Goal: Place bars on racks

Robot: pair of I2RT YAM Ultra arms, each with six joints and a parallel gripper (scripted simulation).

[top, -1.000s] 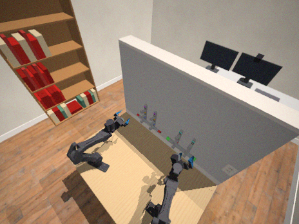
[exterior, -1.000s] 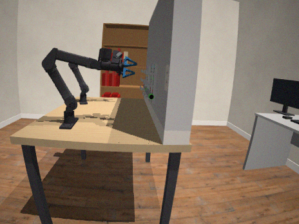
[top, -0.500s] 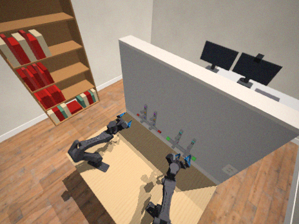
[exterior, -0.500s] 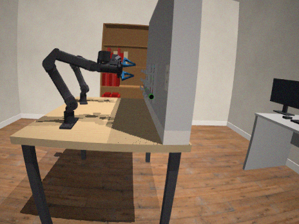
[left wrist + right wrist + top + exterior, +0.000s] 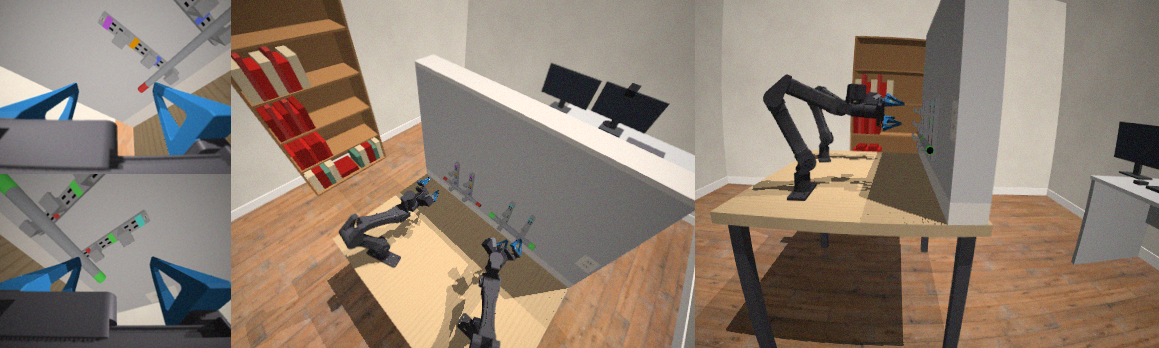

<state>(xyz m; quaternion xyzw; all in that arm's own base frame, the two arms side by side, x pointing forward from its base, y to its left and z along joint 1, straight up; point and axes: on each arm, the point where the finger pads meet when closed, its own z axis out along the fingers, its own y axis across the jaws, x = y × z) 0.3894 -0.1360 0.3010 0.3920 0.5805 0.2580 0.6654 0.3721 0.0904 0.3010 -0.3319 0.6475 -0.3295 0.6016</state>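
Pale wooden tabletop (image 5: 431,280) (image 5: 845,220) meets a grey wall panel (image 5: 531,165) (image 5: 945,90), both grippers spread wide, bookshelf (image 5: 366,107) (image 5: 854,90) beyond.

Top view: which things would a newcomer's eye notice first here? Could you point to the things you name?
Most striking is the gray partition (image 5: 541,165) (image 5: 943,100), rising along the table's edge. Next come the bright blue fingers of the left gripper (image 5: 431,188) (image 5: 115,86) and right gripper (image 5: 510,246) (image 5: 115,260), spread open before it.

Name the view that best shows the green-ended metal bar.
Right wrist: it shows the green-ended metal bar large, both painted ends included. The top view catches the whole bar, but small; the exterior sees it nearly end-on; the left wrist view does not show it.
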